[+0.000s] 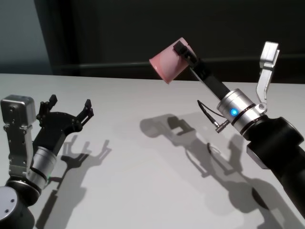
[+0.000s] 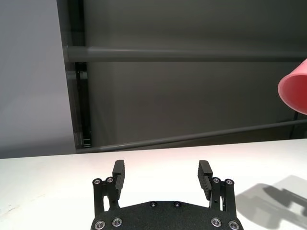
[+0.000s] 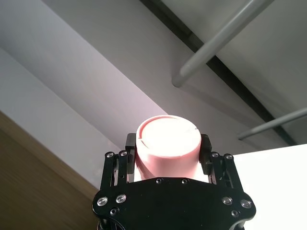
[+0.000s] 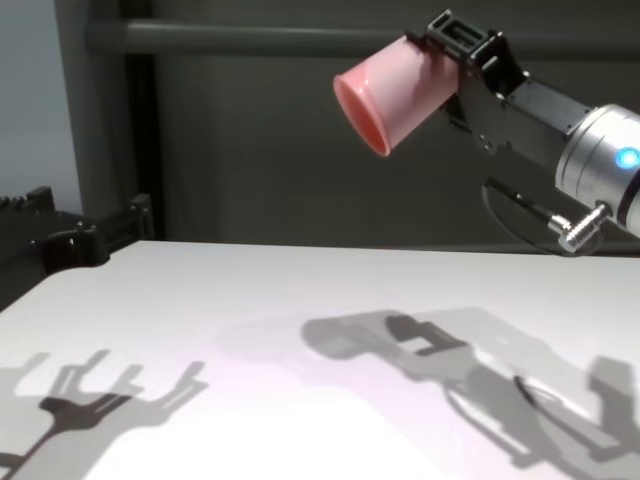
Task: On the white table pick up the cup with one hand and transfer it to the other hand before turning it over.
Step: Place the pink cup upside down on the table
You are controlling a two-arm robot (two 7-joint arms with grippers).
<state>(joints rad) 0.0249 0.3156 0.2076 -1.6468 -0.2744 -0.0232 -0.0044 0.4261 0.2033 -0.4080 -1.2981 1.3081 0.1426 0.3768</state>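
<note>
Cup (image 1: 167, 63) held in air by right gripper (image 1: 185, 51), blue-lit arm, raised high above desk (image 1: 143, 191), well clear of the surface. Fingers (image 3: 206, 152) clamp its pink walls on both sides near the base; cup tilted, rim pointing down and toward robot's left, base facing the wrist cam. Left gripper (image 1: 66, 112) low on the left but clear of the desk, fingers (image 2: 118, 173) spread wide, nothing between them, well apart from cup

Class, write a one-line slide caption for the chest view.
Right gripper holds the pink cup tilted above the white table.
</note>
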